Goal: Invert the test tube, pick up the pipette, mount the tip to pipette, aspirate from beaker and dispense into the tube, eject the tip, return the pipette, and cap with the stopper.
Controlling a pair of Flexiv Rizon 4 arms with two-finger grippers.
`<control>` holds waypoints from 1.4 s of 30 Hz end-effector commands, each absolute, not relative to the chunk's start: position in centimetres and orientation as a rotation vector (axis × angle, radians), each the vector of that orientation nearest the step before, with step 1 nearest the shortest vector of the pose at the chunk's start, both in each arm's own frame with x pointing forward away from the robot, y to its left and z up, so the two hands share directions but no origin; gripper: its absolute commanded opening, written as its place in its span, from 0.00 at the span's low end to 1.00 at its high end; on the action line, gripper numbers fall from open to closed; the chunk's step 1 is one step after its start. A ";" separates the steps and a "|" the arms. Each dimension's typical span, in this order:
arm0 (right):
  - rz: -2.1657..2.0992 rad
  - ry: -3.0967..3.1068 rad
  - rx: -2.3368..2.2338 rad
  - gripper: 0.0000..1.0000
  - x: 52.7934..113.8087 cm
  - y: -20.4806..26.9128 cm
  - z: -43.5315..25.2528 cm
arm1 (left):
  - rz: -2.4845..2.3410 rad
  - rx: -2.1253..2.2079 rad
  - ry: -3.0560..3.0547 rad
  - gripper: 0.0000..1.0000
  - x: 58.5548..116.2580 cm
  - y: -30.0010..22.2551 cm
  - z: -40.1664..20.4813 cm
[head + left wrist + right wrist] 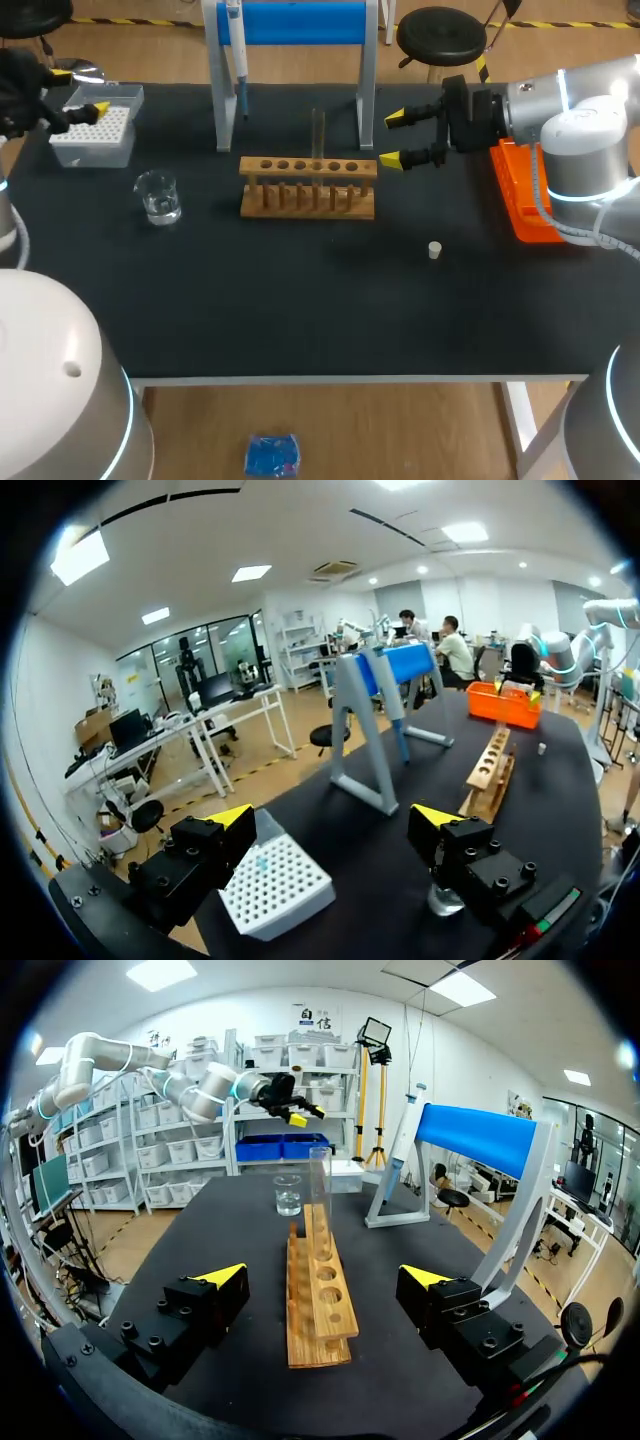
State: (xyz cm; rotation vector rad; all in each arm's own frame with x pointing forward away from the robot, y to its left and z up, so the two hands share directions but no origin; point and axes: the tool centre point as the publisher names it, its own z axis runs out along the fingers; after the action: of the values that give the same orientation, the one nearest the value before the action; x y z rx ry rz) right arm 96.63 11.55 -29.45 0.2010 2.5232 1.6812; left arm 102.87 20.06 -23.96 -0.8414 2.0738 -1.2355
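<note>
- My right jaws are spread and empty, just right of the rack (308, 186).
- My left jaws are spread and empty by the tip box (93, 130), well left of the rack.
- The test tube (318, 133) stands upright in the rack.

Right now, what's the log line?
left claw: open, over tip box | right claw: open, beside rack | tube: in rack | pipette: on stand

I see a black desk (300, 300) with white legs, standing on a light wooden floor (380, 430). Behind it sits a round black stool (441, 35), near yellow-and-black floor tape (130, 21). The room has white walls (180, 1020), a white ceiling with bright rectangular light panels (80, 555), glass partitions (190, 660) and white shelving (300, 1070) holding bins.
</note>
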 end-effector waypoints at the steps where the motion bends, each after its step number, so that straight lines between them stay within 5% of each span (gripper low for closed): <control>1: 1.681 2.521 0.201 1.00 96.6 11.5 -29.5 | -1.272 -0.841 2.086 1.00 104.7 22.0 -25.7; 42: 1.681 2.521 0.201 1.00 96.6 11.5 -29.5 | -1.284 -0.935 2.007 1.00 105.8 24.3 -28.9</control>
State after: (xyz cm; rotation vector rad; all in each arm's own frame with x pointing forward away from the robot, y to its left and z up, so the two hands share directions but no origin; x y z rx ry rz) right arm 96.63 11.55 -29.45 0.2011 2.5233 1.6811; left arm 105.83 24.32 -28.79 -0.9348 2.0081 -1.2864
